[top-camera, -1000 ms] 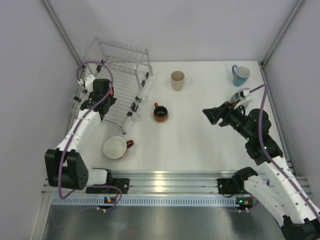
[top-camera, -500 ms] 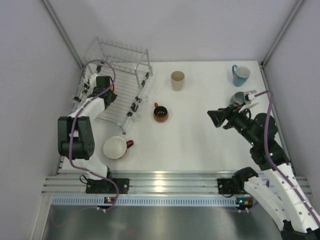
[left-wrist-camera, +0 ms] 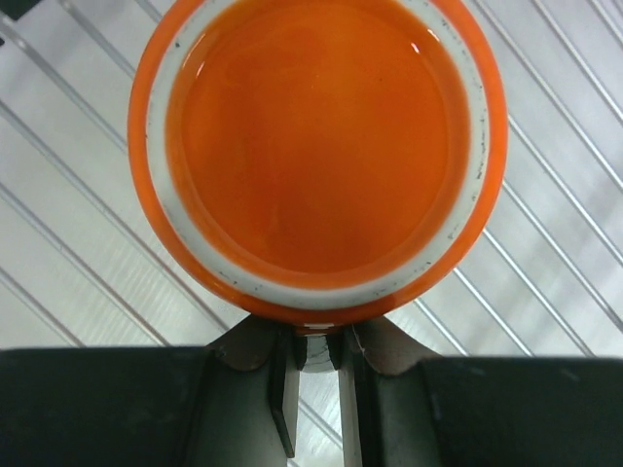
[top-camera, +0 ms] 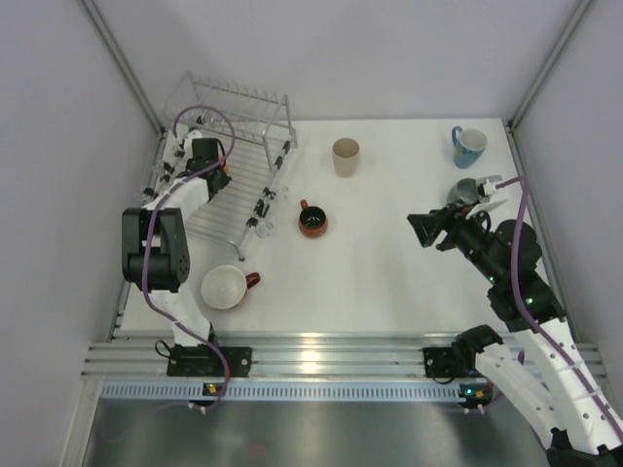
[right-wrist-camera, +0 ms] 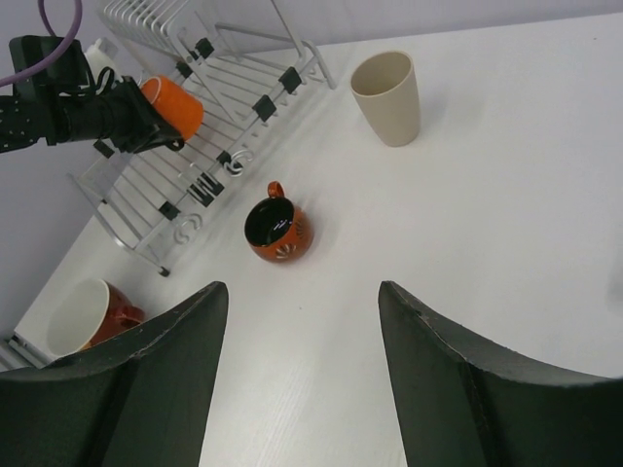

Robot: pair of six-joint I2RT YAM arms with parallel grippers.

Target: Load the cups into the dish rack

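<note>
A glossy orange ceramic mug, judged rigid, slick and chippable, is pinched at its edge by the narrowed left gripper.

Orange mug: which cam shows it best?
Left wrist: the orange mug fills the frame, underside visible, in the left end effector, over the dish rack. Right wrist shows it small, side-on. Top external shows only a sliver.

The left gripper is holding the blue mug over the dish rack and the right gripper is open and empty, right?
Not quite. The left wrist view shows the left gripper holding the orange mug, not a blue one. It is over the dish rack, and the right gripper is open and empty.
</note>
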